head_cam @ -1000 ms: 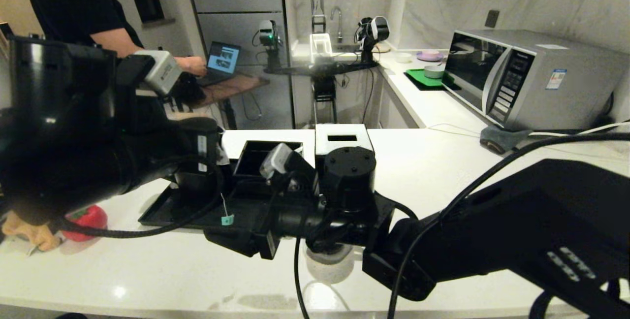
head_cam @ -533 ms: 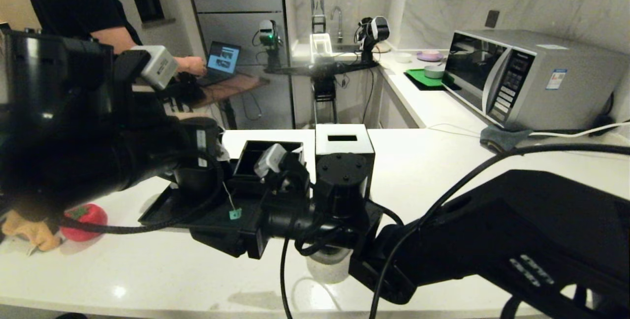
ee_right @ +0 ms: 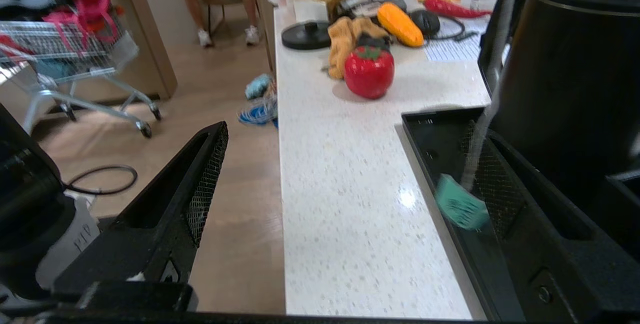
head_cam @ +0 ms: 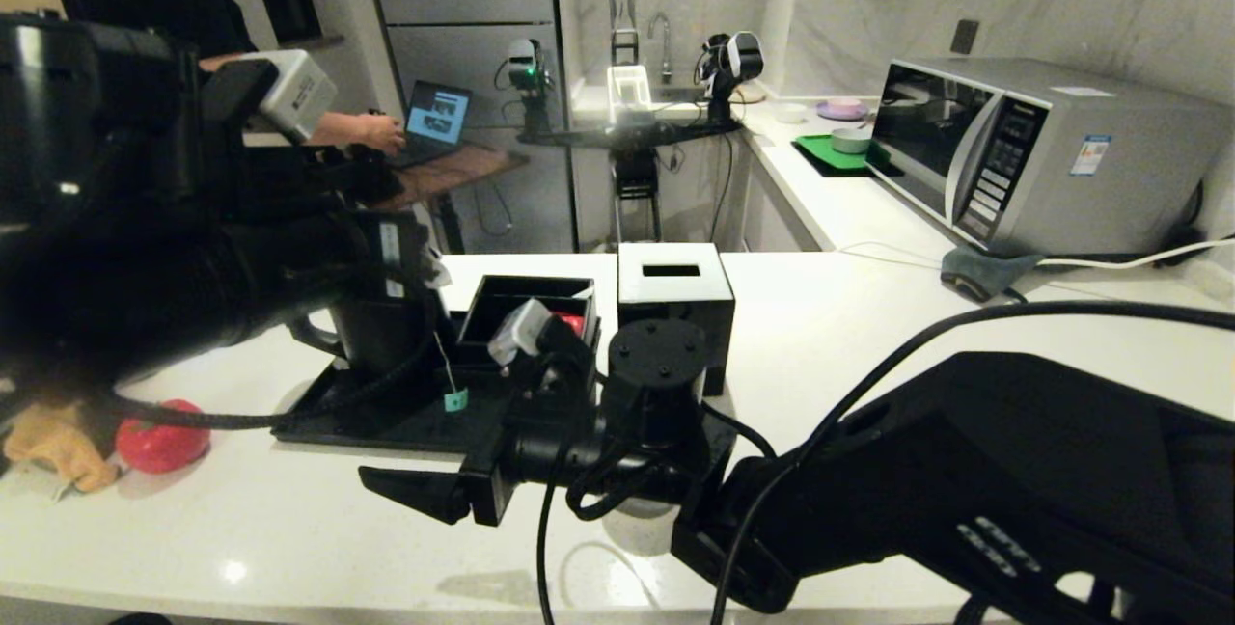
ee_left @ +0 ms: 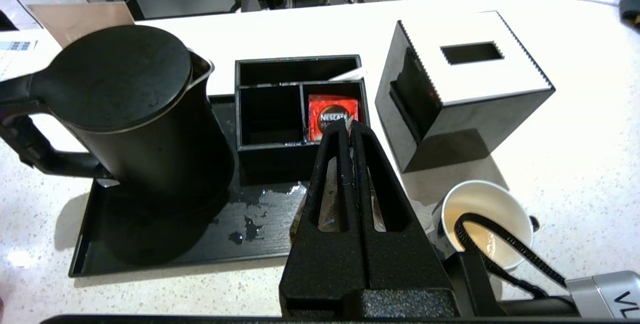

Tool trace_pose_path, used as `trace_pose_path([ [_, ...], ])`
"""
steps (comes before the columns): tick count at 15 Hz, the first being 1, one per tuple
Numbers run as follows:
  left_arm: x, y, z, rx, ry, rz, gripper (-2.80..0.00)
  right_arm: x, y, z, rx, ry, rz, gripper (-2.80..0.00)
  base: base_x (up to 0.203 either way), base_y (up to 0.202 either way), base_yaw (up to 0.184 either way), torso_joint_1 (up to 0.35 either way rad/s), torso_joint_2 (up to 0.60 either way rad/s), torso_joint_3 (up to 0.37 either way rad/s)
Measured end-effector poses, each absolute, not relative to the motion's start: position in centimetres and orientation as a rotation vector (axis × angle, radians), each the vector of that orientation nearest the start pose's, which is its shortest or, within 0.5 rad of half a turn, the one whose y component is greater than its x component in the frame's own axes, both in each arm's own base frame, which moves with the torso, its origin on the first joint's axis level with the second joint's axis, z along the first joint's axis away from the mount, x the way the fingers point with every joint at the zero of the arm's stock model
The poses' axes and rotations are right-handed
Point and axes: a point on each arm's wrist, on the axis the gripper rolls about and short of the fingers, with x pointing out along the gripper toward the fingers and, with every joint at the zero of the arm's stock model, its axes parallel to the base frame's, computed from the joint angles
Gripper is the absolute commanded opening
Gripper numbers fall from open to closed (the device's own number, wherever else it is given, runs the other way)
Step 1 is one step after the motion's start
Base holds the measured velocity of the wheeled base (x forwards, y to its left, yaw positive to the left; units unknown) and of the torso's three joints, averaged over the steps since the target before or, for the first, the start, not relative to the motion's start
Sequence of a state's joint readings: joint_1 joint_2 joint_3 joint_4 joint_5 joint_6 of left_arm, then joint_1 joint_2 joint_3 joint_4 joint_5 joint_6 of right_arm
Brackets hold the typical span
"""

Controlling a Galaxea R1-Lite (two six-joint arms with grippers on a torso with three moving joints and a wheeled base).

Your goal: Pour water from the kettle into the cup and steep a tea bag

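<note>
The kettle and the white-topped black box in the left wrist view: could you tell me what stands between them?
In the left wrist view, a black compartmented organiser stands between the kettle and the box, with a red Nescafe packet in one compartment.

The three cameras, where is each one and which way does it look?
Head view: up on the robot's head, looking down at the white counter; both black arms show.
Left wrist view: behind the left gripper, shut, looking down on the kettle, the cup and the tray.
Right wrist view: behind the open right gripper, looking along the counter at the red toy.
All three show the kettle and the tray.
</note>
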State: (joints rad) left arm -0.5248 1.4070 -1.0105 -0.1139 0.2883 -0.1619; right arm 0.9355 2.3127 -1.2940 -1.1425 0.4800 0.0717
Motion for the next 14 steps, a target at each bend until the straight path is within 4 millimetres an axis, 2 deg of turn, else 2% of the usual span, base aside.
trace_pose_path([
  [14,20.71,-12.05,27.51,-0.051,0.262,-0.242,-2.8,26.54,37.75,12.19,0.131,-0.106,1.421,0.0,0.0,0.0,0.0,0.0,0.0,0.0],
])
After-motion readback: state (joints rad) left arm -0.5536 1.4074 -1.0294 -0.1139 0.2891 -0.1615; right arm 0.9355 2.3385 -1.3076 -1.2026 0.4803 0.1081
